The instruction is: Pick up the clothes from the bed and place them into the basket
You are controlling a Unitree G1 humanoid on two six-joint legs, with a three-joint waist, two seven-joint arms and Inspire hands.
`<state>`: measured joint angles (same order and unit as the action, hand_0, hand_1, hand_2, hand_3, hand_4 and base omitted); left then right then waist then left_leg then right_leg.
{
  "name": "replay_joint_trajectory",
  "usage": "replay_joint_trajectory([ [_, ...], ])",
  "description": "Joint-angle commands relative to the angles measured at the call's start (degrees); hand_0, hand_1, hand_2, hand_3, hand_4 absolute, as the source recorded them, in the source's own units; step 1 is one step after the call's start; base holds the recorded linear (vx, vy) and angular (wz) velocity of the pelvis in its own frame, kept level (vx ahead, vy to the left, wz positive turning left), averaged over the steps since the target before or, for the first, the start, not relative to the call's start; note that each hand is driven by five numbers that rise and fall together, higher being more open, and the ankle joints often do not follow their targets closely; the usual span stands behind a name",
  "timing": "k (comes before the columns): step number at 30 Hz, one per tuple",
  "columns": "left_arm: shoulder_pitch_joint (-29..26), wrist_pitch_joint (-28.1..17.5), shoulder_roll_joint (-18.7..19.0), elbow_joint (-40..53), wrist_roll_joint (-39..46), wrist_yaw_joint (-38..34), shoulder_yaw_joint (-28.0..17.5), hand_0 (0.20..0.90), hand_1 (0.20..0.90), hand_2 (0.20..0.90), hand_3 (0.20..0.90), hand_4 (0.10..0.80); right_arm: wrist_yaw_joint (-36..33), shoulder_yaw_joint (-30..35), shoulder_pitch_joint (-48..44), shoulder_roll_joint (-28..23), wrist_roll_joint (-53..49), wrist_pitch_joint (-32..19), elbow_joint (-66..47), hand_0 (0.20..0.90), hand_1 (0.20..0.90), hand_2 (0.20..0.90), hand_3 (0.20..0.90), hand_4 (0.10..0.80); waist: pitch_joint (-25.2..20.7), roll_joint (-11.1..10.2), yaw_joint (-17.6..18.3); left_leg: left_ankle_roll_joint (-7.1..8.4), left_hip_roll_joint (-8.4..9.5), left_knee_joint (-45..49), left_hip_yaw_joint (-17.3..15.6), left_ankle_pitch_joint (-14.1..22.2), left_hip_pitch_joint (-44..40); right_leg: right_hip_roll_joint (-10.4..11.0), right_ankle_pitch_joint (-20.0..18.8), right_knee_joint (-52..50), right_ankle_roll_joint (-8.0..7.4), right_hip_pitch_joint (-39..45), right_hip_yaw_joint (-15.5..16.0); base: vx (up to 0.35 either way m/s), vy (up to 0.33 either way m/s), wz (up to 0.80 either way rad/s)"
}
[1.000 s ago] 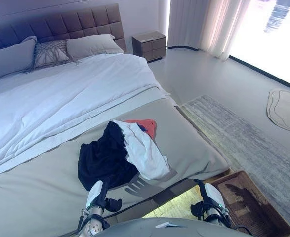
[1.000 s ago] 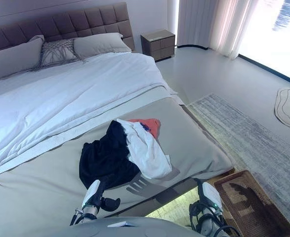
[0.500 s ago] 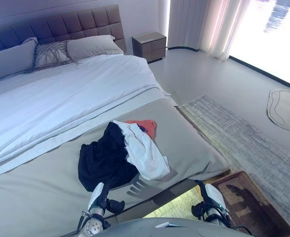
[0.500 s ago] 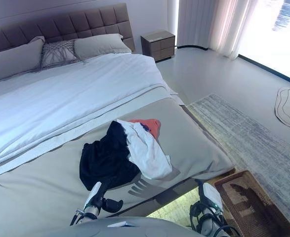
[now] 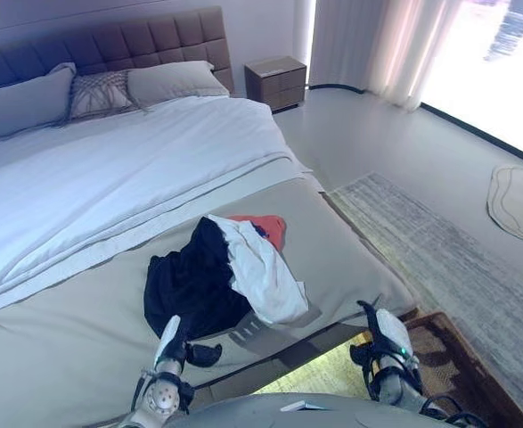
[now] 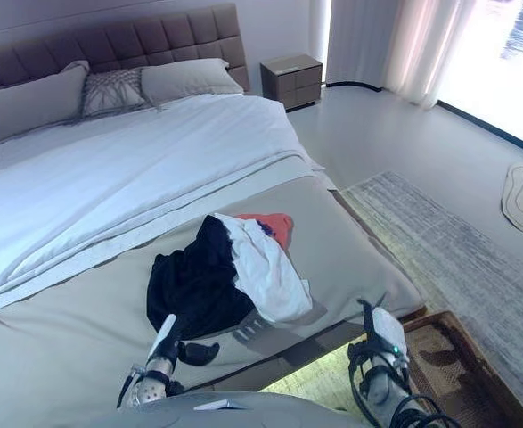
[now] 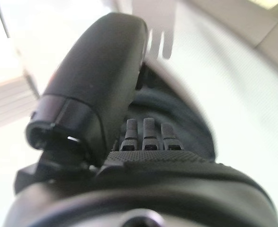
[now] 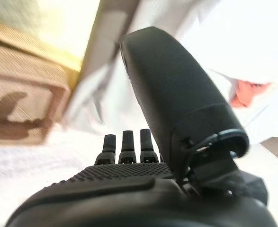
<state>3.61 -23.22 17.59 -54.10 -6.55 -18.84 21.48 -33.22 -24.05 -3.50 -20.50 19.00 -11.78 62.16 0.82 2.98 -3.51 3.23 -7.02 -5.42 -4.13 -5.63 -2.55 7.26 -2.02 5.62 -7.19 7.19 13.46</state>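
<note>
Clothes (image 5: 225, 276) heaped on bed (image 5: 83, 321)

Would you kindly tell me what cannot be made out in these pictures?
- Basket: cut off by the left eye view's lower edge, partly behind the right robot hand; the inside in view looks empty.
- Clothes pile: garment types unclear; the red piece is mostly under the white one.
- Left robot hand: whether it touches the black garment is unclear.

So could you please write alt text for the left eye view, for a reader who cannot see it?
A pile of clothes, black, white and red, lies near the foot of a large bed. The robot's left hand and right hand hang open at the bed's near edge, and a brown basket sits on the floor at right.
</note>
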Motion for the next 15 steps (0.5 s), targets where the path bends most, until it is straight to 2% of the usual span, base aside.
replay_joint_trajectory([
  [1,-7.47,-3.61,5.94,6.59,-0.58,-4.86,-4.20,0.900,0.900,0.900,0.900,0.800,-2.66,-1.60,-10.39,-1.20,-2.19,-0.33,-5.96,0.900,0.900,0.900,0.900,0.800,4.17,-3.37,-2.54,-2.20,3.02,0.42,0.04,8.55,-4.85,0.78,3.01,-2.57,2.69,0.76,-0.47,0.089,-0.030,0.09],
  [3,-6.41,-2.65,8.23,11.32,-0.80,-5.76,-5.53,0.900,0.900,0.900,0.900,0.800,-2.13,-1.72,-12.13,-2.95,-2.47,3.04,-9.63,0.900,0.900,0.900,0.900,0.800,4.92,-3.50,-3.50,-2.08,2.94,0.42,0.41,8.00,-4.39,0.76,3.54,-3.74,3.02,0.16,-0.17,0.064,-0.029,0.06],
  [5,-6.38,-1.88,9.00,13.34,-0.51,-5.83,-5.87,0.900,0.900,0.900,0.900,0.800,-1.03,-1.62,-13.47,-3.72,-3.63,4.40,-10.62,0.900,0.900,0.900,0.900,0.800,5.48,-3.51,-3.89,-2.02,2.91,0.83,0.51,7.72,-3.74,0.84,3.95,-4.81,3.29,-0.61,-0.03,-0.014,-0.018,0.12],
  [7,-7.99,-1.08,9.94,15.83,0.12,-7.02,-5.48,0.900,0.900,0.900,0.900,0.800,-0.54,-1.95,-18.24,-4.84,-5.24,6.47,-10.65,0.900,0.900,0.900,0.900,0.800,7.46,-3.38,-4.72,-1.96,2.88,4.57,1.07,7.83,-0.14,1.47,4.74,-8.20,4.09,-3.64,0.52,-0.199,-0.017,0.14],
  [8,-11.64,-1.84,10.69,17.28,1.15,-9.37,-4.18,0.900,0.900,0.900,0.900,0.800,0.18,-2.64,-25.93,-6.10,-6.49,7.75,-8.67,0.900,0.900,0.900,0.900,0.800,11.02,-2.80,-5.48,-1.91,3.42,9.20,2.37,8.02,4.79,2.23,5.56,-12.28,4.96,-7.72,1.09,-0.313,-0.003,0.13],
  [11,-15.53,-2.52,11.11,19.43,1.08,-12.37,-2.81,0.900,0.900,0.900,0.900,0.800,1.54,-4.26,-35.06,-6.81,-6.84,9.09,-5.39,0.900,0.900,0.900,0.900,0.800,15.82,-1.56,-6.39,-1.79,4.40,13.43,4.16,8.08,10.21,3.11,7.11,-17.55,5.78,-12.79,1.29,-0.273,0.029,0.21],
  [15,-16.22,-2.21,11.67,24.09,1.63,-13.96,-2.58,0.900,0.900,0.900,0.900,0.800,2.42,-6.50,-40.77,-8.29,-6.70,10.77,-5.44,0.900,0.900,0.900,0.900,0.800,20.72,-0.47,-7.55,-2.11,5.57,18.39,4.93,8.32,17.02,4.22,8.80,-24.15,6.20,-20.03,1.19,-0.158,0.032,0.13],
])
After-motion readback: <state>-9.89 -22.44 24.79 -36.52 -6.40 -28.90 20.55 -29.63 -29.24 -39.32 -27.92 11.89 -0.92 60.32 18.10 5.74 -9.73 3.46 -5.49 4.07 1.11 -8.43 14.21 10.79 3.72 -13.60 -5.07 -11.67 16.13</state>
